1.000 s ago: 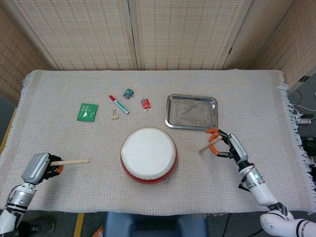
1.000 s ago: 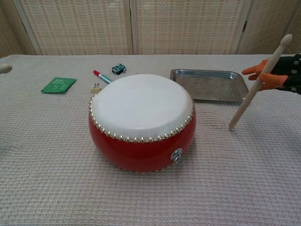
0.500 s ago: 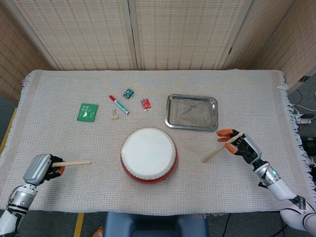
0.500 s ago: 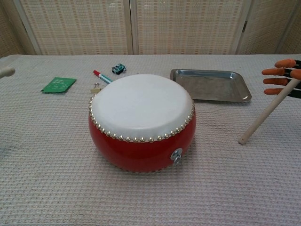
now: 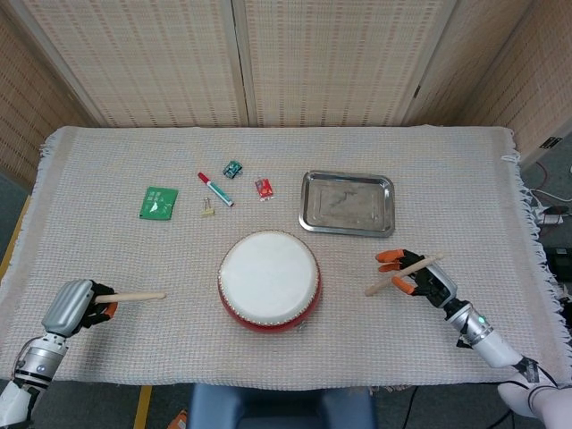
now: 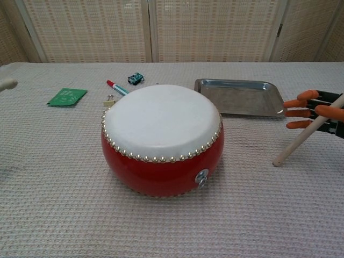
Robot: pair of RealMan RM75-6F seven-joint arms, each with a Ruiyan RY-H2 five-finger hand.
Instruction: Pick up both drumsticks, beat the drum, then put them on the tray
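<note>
The red drum [image 5: 269, 281] with a white skin [image 6: 161, 119] stands at the table's middle front. My left hand [image 5: 73, 305] grips a wooden drumstick [image 5: 136, 295] that points right toward the drum; in the chest view only that stick's tip [image 6: 7, 83] shows at the left edge. My right hand [image 5: 418, 276] with orange fingertips [image 6: 305, 109] holds the other drumstick [image 5: 393, 275], which slants down to the left, its end [image 6: 278, 161] near the cloth right of the drum. The steel tray [image 5: 348, 203] lies behind the drum to the right.
Behind the drum on the left lie a green card [image 5: 158, 202], a red-capped marker [image 5: 214, 189], a small clip [image 5: 208, 207], a teal item [image 5: 232, 168] and a red item [image 5: 264, 187]. The woven cloth [image 5: 116, 241] covers the table.
My right hand has pulled back toward the front edge and lowered, its stick now lying flatter. The left hand and its stick have barely shifted.
</note>
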